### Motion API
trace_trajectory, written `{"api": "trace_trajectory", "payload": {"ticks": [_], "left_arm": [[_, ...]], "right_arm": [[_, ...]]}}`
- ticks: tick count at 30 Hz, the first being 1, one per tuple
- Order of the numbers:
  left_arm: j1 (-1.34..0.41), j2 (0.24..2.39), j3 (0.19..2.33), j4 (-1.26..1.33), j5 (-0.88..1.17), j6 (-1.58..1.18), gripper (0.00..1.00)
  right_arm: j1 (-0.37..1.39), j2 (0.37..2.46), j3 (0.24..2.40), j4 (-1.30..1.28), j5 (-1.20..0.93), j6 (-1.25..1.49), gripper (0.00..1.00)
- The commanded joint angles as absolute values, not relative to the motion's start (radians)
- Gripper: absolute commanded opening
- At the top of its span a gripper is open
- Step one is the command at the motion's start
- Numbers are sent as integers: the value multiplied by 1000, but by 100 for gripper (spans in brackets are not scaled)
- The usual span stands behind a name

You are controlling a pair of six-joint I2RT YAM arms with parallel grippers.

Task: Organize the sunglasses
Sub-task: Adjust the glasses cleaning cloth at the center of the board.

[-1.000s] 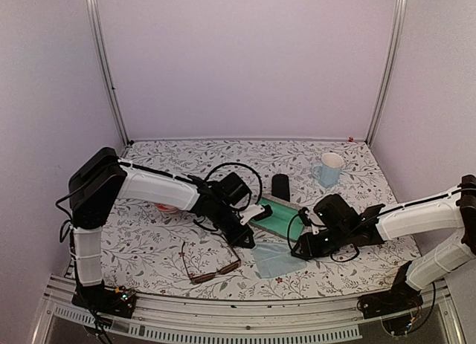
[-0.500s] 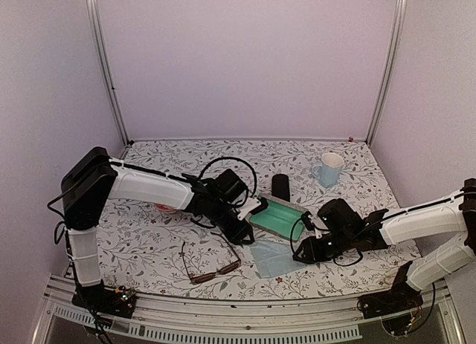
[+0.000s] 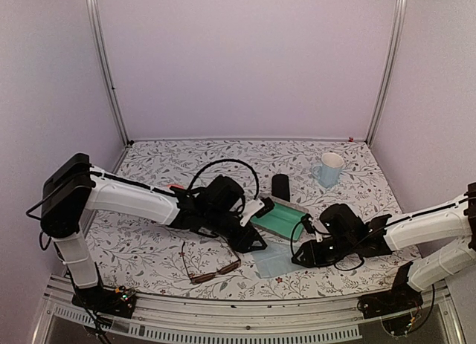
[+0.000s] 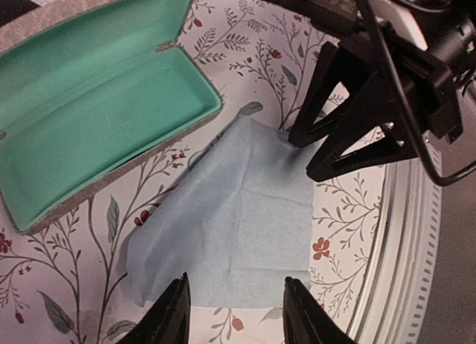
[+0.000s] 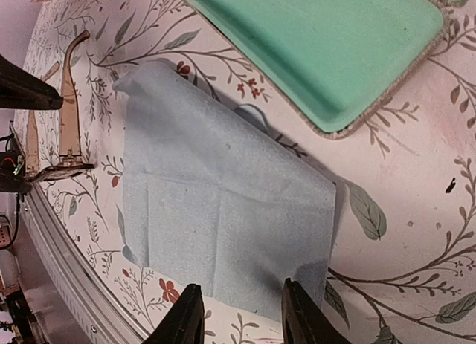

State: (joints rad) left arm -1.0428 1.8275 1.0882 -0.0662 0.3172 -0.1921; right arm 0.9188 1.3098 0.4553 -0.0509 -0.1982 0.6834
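- Though the left arm hides most of it, a round red-and-white object shows as a red sliver at the far left of the table (image 3: 141,244), well apart from everything else.
- The brown glasses (image 3: 210,265) lie with temples spread near the front rail (image 3: 245,314), where they lay a second ago, just left of the cloth (image 4: 238,210).
- The left gripper (image 4: 236,288) was shut a second ago and stood lower, beside the case (image 4: 97,114). It has since slid forward and up, and its jaws now stand apart over the cloth's left edge with nothing between them.
- My reading is that the cloth has been let go and lies flat, which frees this gripper for the glasses.
- The case lies open just behind the cloth and its green lining is bare, so the glasses are not stowed yet.
- The right gripper (image 5: 242,286) has crept slightly toward the rail. Its jaws are apart as before, with the tips at the cloth's right edge, and I cannot tell whether they press on it.
- The brown glasses have little room on the rail side but bare table to their left, so coming at them from above or from the left looks easiest.
- Both grippers crowd the cloth, so one should probably back off first.
- The black case (image 3: 280,186) and the mug (image 3: 328,169) stand behind, out of the way.
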Motion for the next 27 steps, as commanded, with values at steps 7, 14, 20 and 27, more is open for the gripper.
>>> {"api": "trace_trajectory", "payload": {"ticks": [7, 14, 20, 27], "left_arm": [[-1065, 1916, 1053, 103, 505, -264, 44], [-1086, 1957, 1087, 44, 560, -245, 44], [-1107, 2017, 1106, -15, 591, -224, 43], [-1121, 2031, 1116, -105, 598, -198, 39]], "right_arm": [[928, 1311, 366, 73, -241, 746, 37], [941, 1316, 351, 61, -255, 773, 36], [973, 1320, 341, 16, -248, 812, 35], [1009, 1289, 328, -24, -226, 865, 34]]}}
